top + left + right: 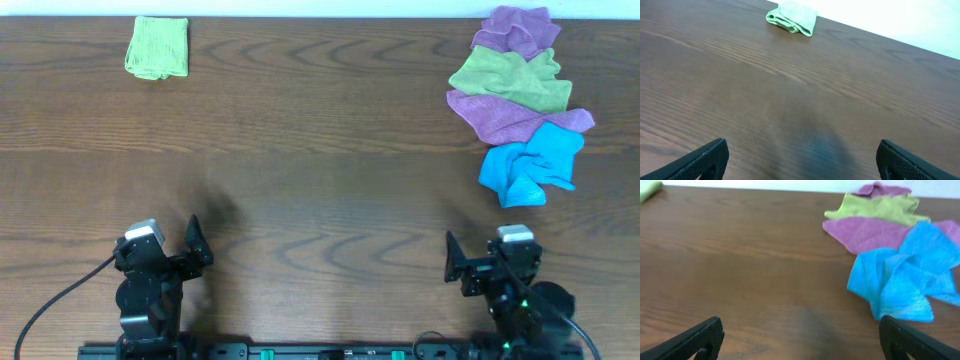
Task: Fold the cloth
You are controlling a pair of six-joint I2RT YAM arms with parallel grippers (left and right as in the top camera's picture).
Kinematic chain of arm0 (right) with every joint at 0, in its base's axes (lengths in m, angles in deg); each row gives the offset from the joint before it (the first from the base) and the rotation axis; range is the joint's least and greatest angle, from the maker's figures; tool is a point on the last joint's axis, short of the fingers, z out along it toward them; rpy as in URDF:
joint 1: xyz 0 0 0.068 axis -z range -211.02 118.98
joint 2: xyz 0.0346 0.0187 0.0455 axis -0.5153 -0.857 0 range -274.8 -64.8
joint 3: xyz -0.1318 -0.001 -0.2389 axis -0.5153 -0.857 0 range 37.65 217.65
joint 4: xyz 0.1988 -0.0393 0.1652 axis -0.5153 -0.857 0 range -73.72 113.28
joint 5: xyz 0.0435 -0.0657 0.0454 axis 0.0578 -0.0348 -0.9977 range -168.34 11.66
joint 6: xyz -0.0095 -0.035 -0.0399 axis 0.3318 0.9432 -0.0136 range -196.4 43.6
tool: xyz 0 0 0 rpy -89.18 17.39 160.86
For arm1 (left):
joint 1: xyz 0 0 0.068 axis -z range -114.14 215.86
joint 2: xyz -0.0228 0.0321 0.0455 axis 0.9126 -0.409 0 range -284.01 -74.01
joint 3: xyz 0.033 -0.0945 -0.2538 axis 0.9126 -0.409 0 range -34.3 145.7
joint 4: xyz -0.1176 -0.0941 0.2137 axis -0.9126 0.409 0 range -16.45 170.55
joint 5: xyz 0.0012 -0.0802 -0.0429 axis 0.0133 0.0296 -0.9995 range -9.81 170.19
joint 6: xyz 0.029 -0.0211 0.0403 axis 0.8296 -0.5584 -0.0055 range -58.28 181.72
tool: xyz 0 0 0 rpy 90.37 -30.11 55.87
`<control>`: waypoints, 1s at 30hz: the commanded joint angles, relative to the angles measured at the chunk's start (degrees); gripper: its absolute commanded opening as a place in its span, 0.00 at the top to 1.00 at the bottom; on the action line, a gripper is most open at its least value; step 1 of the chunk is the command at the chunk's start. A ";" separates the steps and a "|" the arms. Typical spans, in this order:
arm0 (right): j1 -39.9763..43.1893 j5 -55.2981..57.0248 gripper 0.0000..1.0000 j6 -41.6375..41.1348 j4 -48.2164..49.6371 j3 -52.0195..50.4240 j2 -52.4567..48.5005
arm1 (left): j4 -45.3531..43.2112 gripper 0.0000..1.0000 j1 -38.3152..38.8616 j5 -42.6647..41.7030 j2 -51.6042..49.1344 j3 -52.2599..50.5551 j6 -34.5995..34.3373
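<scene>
One small green cloth (pixel 158 47) lies already folded at the far left corner of the worktop (pixel 320 150), so I judge that part as done. At the far right there is a heap of loose cloths (pixel 515 75), two purple and one green, with a crumpled blue cloth (pixel 530 165) nearest to the right hand (pixel 800 332); these are not yet folded. This hand and the left hand (pixel 800 152) sit at the near edge, fingers spread wide, holding nothing. The worktop is dark wood grain, and behind it only a pale strip is visible.
</scene>
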State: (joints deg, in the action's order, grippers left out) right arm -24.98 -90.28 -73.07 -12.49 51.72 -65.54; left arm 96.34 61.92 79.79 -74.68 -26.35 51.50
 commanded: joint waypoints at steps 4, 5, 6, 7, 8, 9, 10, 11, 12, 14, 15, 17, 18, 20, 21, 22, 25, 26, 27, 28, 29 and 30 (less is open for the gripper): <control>-0.83 0.11 0.01 -0.96 2.25 -5.16 0.44 | 0.17 0.05 0.17 0.96 0.42 -1.16 1.03; -0.83 0.13 0.01 -1.05 2.27 -5.31 0.44 | 0.17 0.05 0.17 0.96 0.42 -1.16 1.03; -0.85 0.24 0.01 -0.92 2.36 -5.29 0.44 | 0.17 0.05 0.17 0.96 0.42 -1.16 1.03; -0.83 0.68 0.01 -0.92 2.36 -5.29 0.44 | 0.17 0.05 0.17 0.96 0.42 -1.16 1.03; -0.83 0.98 0.01 -0.92 2.38 -5.29 0.44 | 0.17 0.05 0.17 0.98 0.42 -1.16 1.03; -0.83 1.03 0.01 -0.92 2.36 -5.29 0.44 | 0.17 0.05 0.17 0.96 0.42 -1.16 1.03; -0.83 1.03 0.01 -0.92 2.36 -5.29 0.44 | 0.17 0.05 0.17 0.96 0.42 -1.16 1.03; -0.83 1.03 0.01 -0.92 2.34 -5.29 0.44 | 0.17 0.05 0.17 0.96 0.42 -1.16 1.03; -0.83 1.03 0.01 -0.92 2.29 -5.29 0.44 | 0.17 0.05 0.17 0.96 0.42 -1.16 1.03; -0.83 1.01 0.01 -0.94 2.34 -5.29 0.44 | 0.17 0.05 0.17 0.96 0.42 -1.16 1.03; -0.83 1.01 0.01 -0.94 2.34 -5.29 0.44 | 0.17 0.05 0.17 0.96 0.42 -1.16 1.03; -0.83 1.01 0.01 -0.94 2.34 -5.29 0.42 | 0.17 0.05 0.17 0.96 0.42 -1.16 1.03; -0.83 1.01 0.01 -0.94 2.34 -5.29 0.42 | 0.17 0.05 0.17 0.98 0.42 -1.16 1.03; -0.83 1.01 0.01 -0.94 2.34 -5.29 0.42 | 0.17 0.05 0.17 0.96 0.42 -1.16 1.03; -0.83 1.01 0.01 -0.94 2.34 -5.29 0.42 | 0.17 0.05 0.17 0.96 0.42 -1.16 1.03; -0.83 1.01 0.01 -0.94 2.34 -5.29 0.42 | 0.17 0.05 0.17 0.98 0.42 -1.16 1.03; -0.83 1.01 0.01 -0.94 2.34 -5.29 0.42 | 0.17 0.05 0.17 0.96 0.42 -1.16 1.03; -0.83 1.01 0.01 -0.94 2.34 -5.29 0.42 | 0.17 0.05 0.17 0.96 0.42 -1.16 1.03; -0.83 1.01 0.01 -0.94 2.34 -5.29 0.42 | 0.17 0.05 0.17 0.96 0.42 -1.16 1.03; -0.83 1.01 0.01 -0.94 2.34 -5.29 0.42 | 0.17 0.05 0.17 0.96 0.42 -1.16 1.03; -0.83 1.01 0.01 -0.94 2.34 -5.29 0.42 | 0.17 0.05 0.17 0.96 0.42 -1.16 1.03; -0.83 1.01 0.01 -0.94 2.34 -5.29 0.42 | 0.17 0.04 0.17 0.98 0.42 -1.16 1.03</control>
State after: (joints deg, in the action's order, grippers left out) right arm -24.98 -89.82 -73.09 -10.10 46.60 -65.49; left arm 96.34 61.92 79.79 -74.68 -26.35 51.50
